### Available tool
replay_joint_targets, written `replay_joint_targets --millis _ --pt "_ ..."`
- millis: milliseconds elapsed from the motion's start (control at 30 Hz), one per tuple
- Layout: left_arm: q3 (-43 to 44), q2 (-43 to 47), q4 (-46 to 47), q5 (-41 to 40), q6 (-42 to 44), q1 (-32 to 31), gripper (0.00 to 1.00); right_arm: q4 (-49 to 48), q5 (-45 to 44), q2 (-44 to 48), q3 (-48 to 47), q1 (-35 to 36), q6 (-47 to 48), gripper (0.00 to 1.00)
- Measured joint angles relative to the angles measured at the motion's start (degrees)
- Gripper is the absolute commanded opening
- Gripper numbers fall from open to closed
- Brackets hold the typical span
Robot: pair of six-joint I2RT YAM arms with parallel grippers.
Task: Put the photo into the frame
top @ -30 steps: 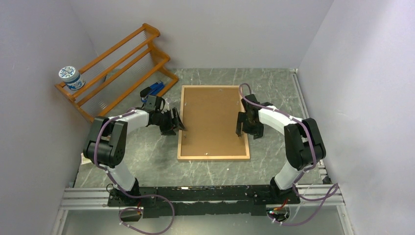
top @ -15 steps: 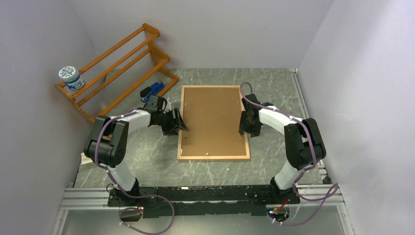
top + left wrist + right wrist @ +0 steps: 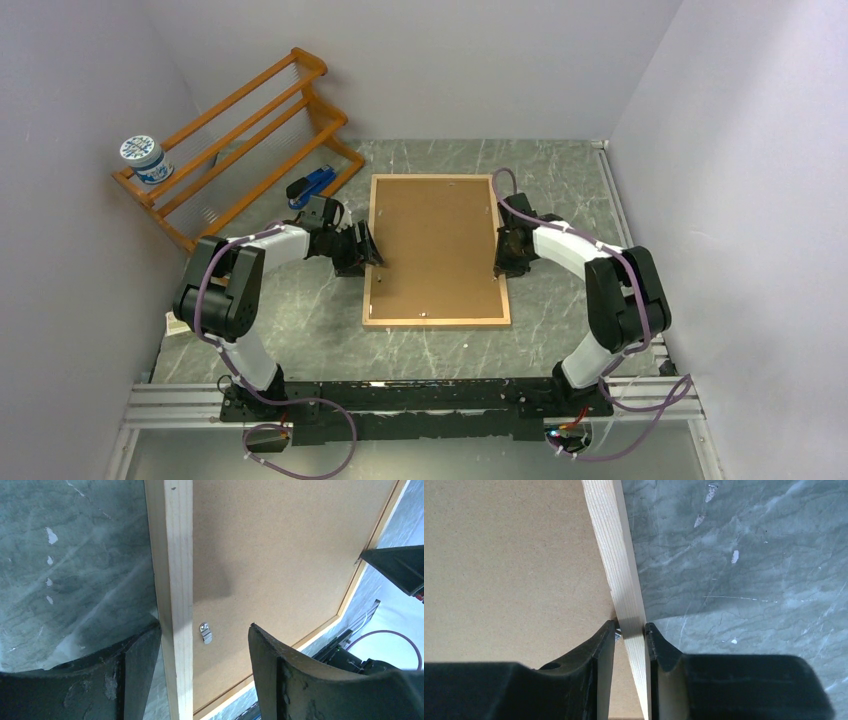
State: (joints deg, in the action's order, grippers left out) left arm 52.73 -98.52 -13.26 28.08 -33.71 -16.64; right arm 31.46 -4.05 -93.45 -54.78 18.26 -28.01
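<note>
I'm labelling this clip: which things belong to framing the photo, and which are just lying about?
Job:
thin light-wood rectangular frame, face down
flat brown backing board in it
right gripper, pinching its right rail
left gripper, open astride its left rail

Lying about:
orange-brown slatted wooden rack
blue-and-white round tub on it
blue stapler

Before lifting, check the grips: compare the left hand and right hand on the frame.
The left hand stands open, one finger well clear of the frame's left border; the right hand is pinched shut on the right border. The left hand spans border and backing board; the right spans border only. Both sit midway along the long sides.
</note>
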Motion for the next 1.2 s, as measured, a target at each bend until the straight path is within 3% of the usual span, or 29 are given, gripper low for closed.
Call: replay_joint_targets --millis 100,167,367,467,567,933,1000,1133,1200 --pt "0.0 0.0 0.0 0.0 0.0 0.0 0.72 -0.7 0.2 0.4 0.5 -0.1 0.0 0.07" --pt "0.0 0.0 0.0 0.0 0.0 0.0 0.72 -1.2 0.2 0.8 1.0 -0.1 -0.1 0.11" --pt "0.0 0.0 0.0 -0.4 0.0 -0.1 0.72 -0.7 -0.6 1.1 1.2 -0.2 -0.9 0.48" --pt "0.0 0.0 0.1 -0.5 -0.2 -0.2 0.73 1.2 -1.8 1.1 1.1 -0.2 -2.8 0.55" --pt "-0.1 0.2 0.3 -0.6 -0.3 -0.2 0.74 3.1 -3.1 1.2 0.8 -0.3 -5.9 0.56" --pt "-3.6 2.2 4.9 -0.8 -1.0 -0.4 0.74 4.5 -3.5 1.5 1.2 0.2 -17.3 0.44" --pt "-3.9 2.4 5.3 -0.7 -1.0 -0.4 0.74 4.5 -3.5 1.3 1.2 0.3 -18.9 0.35" --pt "-4.4 2.7 5.8 -0.6 -1.0 -0.4 0.73 4.7 -4.1 1.4 1.2 0.5 -20.1 0.04" --pt "-4.7 2.9 6.2 -0.7 -1.0 -0.4 0.74 5.3 -4.2 2.0 1.2 0.6 -18.7 0.03"
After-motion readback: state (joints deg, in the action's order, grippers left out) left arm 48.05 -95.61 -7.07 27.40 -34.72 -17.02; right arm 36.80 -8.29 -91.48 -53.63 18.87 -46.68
